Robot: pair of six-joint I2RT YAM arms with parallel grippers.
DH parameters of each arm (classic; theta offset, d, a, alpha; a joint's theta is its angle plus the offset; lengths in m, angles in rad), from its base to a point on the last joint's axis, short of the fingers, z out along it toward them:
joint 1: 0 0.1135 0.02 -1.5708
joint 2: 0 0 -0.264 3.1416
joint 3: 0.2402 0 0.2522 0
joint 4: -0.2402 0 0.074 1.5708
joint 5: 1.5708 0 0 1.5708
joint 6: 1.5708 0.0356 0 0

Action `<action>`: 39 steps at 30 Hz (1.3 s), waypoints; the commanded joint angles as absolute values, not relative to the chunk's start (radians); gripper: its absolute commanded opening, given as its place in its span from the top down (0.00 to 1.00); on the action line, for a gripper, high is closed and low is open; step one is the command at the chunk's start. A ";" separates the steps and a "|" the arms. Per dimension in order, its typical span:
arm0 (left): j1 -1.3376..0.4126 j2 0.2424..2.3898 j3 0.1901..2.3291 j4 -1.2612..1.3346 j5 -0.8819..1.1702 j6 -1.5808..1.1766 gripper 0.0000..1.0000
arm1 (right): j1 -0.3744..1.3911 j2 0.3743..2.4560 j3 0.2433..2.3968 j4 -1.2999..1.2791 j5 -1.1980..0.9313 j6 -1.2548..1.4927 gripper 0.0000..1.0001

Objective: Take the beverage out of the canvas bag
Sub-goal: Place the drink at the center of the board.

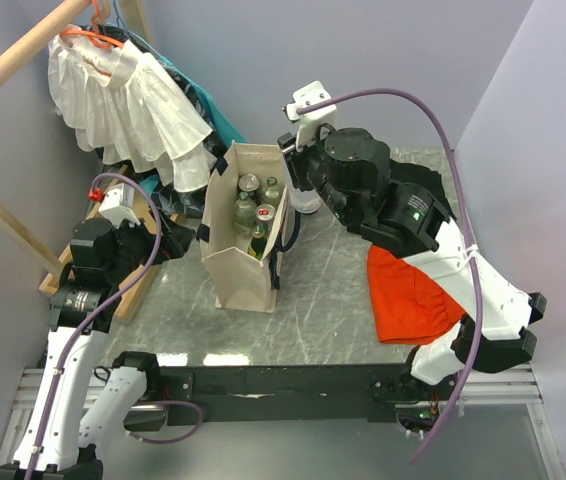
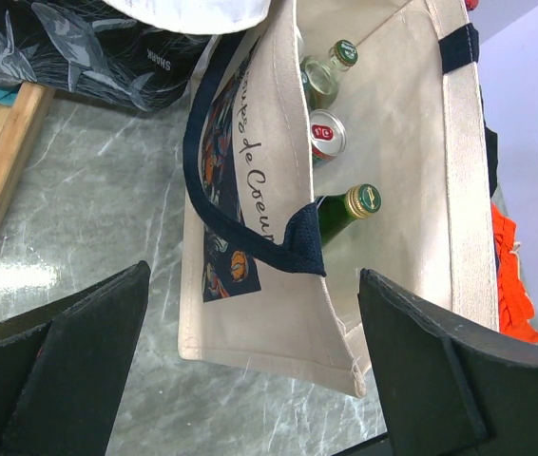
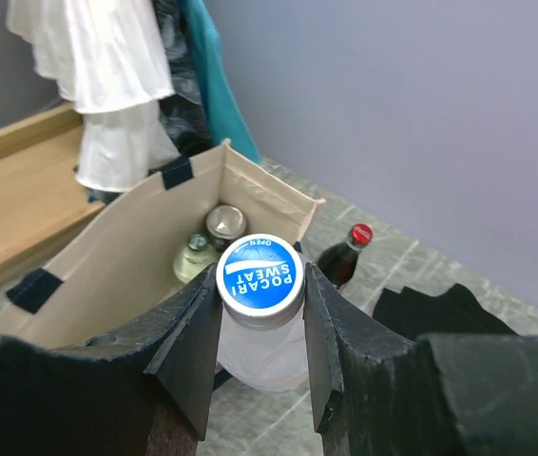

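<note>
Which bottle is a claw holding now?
The blue-capped Pocari Sweat bottle, in the right claw. The red-capped bottle stands free; the green ones sit in the canvas bag.

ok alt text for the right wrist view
A clear bottle with a blue Pocari Sweat cap, held in the right gripper; behind, the canvas bag holds a can and a small bottle, a red-capped bottle beside it.

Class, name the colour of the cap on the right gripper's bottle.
The cap of the bottle is blue with white lettering; best seen in the right wrist view.
</note>
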State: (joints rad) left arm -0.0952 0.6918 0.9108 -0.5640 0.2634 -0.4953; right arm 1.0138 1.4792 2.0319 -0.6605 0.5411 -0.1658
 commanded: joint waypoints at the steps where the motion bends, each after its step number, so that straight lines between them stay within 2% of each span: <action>1: -0.095 0.690 0.936 -0.528 0.261 -0.508 0.04 | 0.985 1.405 2.022 -0.471 0.614 -0.189 1.00; 6: -0.095 0.693 0.936 -0.528 0.261 -0.509 0.04 | 0.921 1.356 1.948 -0.460 0.574 -0.129 1.00; 15: -0.097 0.699 0.925 -0.515 0.264 -0.518 0.04 | 0.697 1.301 1.818 -0.430 0.408 -0.028 1.00; 25: -0.095 0.716 0.923 -0.499 0.267 -0.528 0.04 | 0.519 1.341 1.727 -0.367 0.309 -0.003 1.00; 39: -0.095 0.727 0.937 -0.514 0.259 -0.517 0.04 | 0.330 1.477 1.744 -0.304 0.127 0.084 1.00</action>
